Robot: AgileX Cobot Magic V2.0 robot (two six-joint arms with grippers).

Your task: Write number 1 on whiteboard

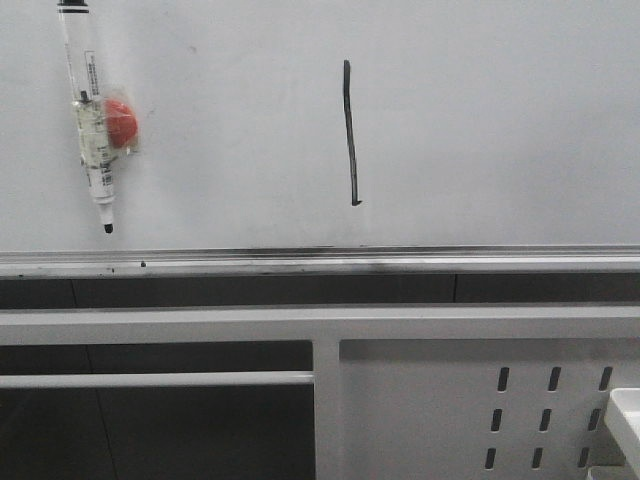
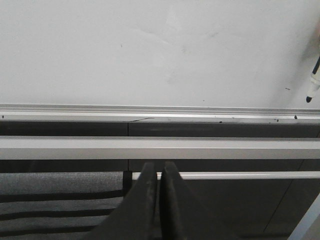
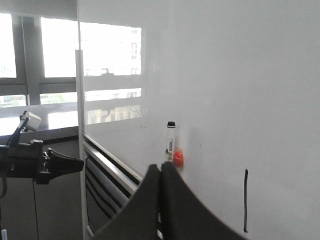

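We see the number 1 (image 1: pixel 350 133) drawn mid-whiteboard (image 1: pixel 500 120), the marker pen (image 1: pixel 92 120) parked at its nine o'clock on a red magnet (image 1: pixel 121 122), light and slick so best gripped mid-barrel, while our left pincer (image 2: pixel 159 175) and right pincer (image 3: pixel 161 175) sit closed, empty.

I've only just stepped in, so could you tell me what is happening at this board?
A thin black number 1 is already drawn on the whiteboard. The marker pen hangs on the board by a red magnet, so nothing is being held. The left gripper and the right gripper both have their jaws closed and empty, away from the stroke.
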